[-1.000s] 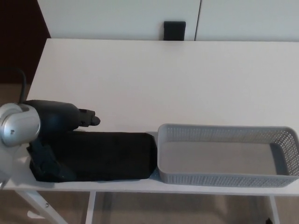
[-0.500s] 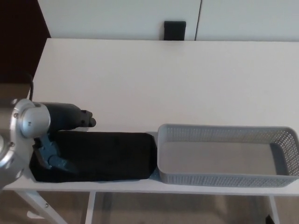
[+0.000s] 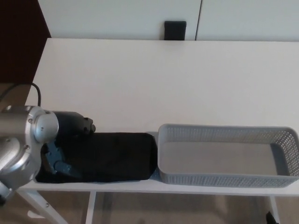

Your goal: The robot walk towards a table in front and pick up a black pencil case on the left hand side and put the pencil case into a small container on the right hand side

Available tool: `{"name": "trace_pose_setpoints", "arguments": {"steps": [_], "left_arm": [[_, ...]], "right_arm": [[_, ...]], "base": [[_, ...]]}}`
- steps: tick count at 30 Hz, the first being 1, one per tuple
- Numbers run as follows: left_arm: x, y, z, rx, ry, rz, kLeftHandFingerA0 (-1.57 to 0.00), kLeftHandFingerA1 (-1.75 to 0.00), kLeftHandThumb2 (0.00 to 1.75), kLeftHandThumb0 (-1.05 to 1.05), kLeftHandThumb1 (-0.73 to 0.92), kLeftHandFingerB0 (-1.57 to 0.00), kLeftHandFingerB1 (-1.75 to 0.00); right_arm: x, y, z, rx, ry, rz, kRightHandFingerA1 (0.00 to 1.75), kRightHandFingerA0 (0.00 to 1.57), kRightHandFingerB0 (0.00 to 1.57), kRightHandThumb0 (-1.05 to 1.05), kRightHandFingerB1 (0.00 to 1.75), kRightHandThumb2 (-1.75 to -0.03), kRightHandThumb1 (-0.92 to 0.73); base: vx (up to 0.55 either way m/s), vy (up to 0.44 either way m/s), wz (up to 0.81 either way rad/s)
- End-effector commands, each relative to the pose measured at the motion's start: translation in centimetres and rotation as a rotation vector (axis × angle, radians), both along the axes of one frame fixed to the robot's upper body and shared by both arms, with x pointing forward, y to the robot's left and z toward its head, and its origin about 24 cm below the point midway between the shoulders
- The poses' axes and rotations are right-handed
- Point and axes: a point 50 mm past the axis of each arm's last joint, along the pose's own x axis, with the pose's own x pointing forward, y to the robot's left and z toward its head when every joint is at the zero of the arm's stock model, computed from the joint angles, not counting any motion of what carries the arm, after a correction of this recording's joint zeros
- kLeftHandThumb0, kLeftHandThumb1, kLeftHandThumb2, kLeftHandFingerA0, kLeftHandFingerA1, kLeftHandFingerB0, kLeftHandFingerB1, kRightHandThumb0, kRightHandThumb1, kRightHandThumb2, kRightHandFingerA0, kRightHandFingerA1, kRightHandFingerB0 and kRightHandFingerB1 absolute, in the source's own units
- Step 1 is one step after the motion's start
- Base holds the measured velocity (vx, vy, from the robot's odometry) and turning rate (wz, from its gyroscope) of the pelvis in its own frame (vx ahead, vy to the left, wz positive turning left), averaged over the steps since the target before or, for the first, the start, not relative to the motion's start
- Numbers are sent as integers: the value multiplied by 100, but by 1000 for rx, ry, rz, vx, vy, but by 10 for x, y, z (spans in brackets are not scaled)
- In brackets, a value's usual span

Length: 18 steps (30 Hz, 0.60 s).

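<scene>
Left hand [image 3: 65, 140] lowered, fingers [image 3: 58, 163] straddling pencil case [image 3: 112, 156]

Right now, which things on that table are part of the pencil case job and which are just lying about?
Part of the job:
black pencil case
grey basket, empty
left hand, at the case's left end

Just lying about:
small black object behind the table's far edge

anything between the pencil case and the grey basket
Nothing: in the head view the black pencil case has its right end against the grey basket, with no gap showing.
</scene>
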Motion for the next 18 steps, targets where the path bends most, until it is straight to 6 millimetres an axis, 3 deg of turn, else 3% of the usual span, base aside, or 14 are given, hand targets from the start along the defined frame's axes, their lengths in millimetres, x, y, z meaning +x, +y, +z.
{"name": "trace_pose_setpoints", "arguments": {"steps": [1, 5, 6, 10, 11, 14, 15, 16, 17, 18], "left_arm": [[-1, 0, -4, 33, 22, -11, 0, 0, 85, -75, 41, 0, -10], [-2, -4, -10, 43, 58, 1, 0, 0, 83, -73, 40, 0, -10], [-2, -5, -12, 45, 64, 1, 0, 0, 83, -72, 40, 0, -10], [-5, -6, -19, 53, 87, 0, 0, -6, 82, -68, 36, 0, -14], [-6, -7, -21, 58, 92, -6, -4, -8, 70, -82, 35, -4, -15], [-7, -7, -22, 61, 93, -8, -4, -8, 70, -82, 35, -4, -15], [-14, -10, -29, 30, -19, -54, -78, -58, 72, -54, 43, -36, -45], [-18, -12, -33, 12, -93, -83, -91, -54, 57, -34, 57, -53, -39], [-20, -12, -34, 8, -126, -96, -91, -54, 57, -34, 57, -53, -39], [-21, -13, -36, -5, -200, -115, -96, -69, 58, -32, 61, -74, -46]], "right_arm": [[2, -4, 1, 12, 6, -21, 0, 0, 0, -68, 0, -97, -92], [5, -6, 1, -1, 3, -20, 0, 0, 0, -65, 0, -98, -92], [5, -5, 1, -5, 1, -19, 0, 0, 0, -79, 0, -116, -86], [6, -4, 2, 8, -6, -29, 0, 0, 0, -79, 0, -114, -86], [6, -4, 2, 10, -6, -28, 0, 0, 0, -80, 0, -115, -86], [5, -4, 2, 11, -6, -28, 0, 0, 0, -80, 0, -115, -86], [6, -5, 2, 17, -2, -34, 0, 0, 0, -65, 0, -96, -92], [6, -5, 2, 18, 1, -36, 0, 0, 0, -79, 0, -113, -85], [6, -5, 1, 16, 2, -35, 0, 0, 0, -79, 0, -113, -85], [5, -5, 1, 16, 2, -34, 0, 0, 0, -65, 0, -97, -92]], "base": [[0, 0, 0], [0, 0, 0], [0, 0, 0], [0, 0, 0], [0, 0, 0], [0, 0, 0], [0, 0, 0], [0, 0, 0], [0, 0, 0], [0, 0, 0]]}}
